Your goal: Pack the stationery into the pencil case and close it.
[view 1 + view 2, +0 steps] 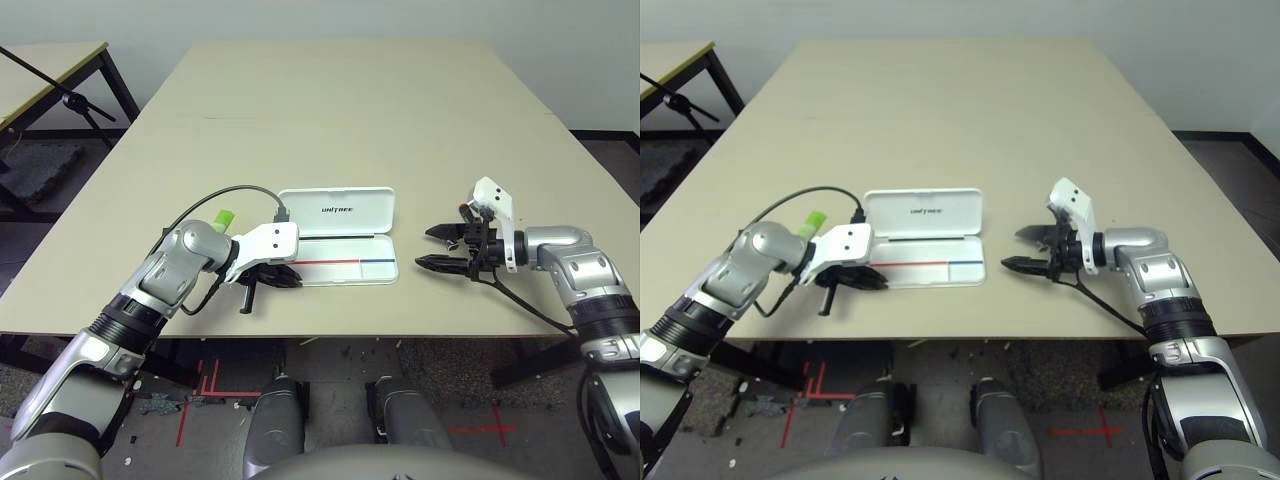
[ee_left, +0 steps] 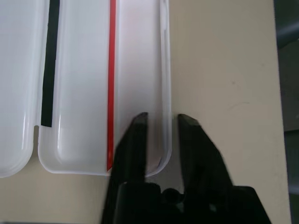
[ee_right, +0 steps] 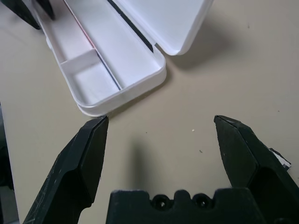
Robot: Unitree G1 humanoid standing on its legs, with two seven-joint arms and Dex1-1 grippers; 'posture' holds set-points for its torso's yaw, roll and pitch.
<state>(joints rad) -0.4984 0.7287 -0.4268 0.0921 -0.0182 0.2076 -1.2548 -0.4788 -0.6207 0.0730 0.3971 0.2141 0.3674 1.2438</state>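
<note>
Jaws on my right gripper (image 1: 432, 247) stand spread wide with nothing between them, hanging over the bare worktop (image 1: 350, 110) just off the right end of the pencil case (image 1: 338, 238); jaws on my left gripper (image 1: 285, 276) stand a little apart over the case's left end, one finger (image 2: 133, 140) above the tray floor and the other outside its near wall, so they straddle that wall with nothing pinched. Largest before me is the tan worktop; on it, near the front edge and between my two arms, lies the white pencil case, open, its lid laid flat behind the tray with small dark lettering on it; inside the tray a red line (image 2: 111, 84) runs along the left part and a blue line (image 1: 378, 260) along the right; a lime-green stick (image 1: 224, 217) shows behind my left wrist.
</note>
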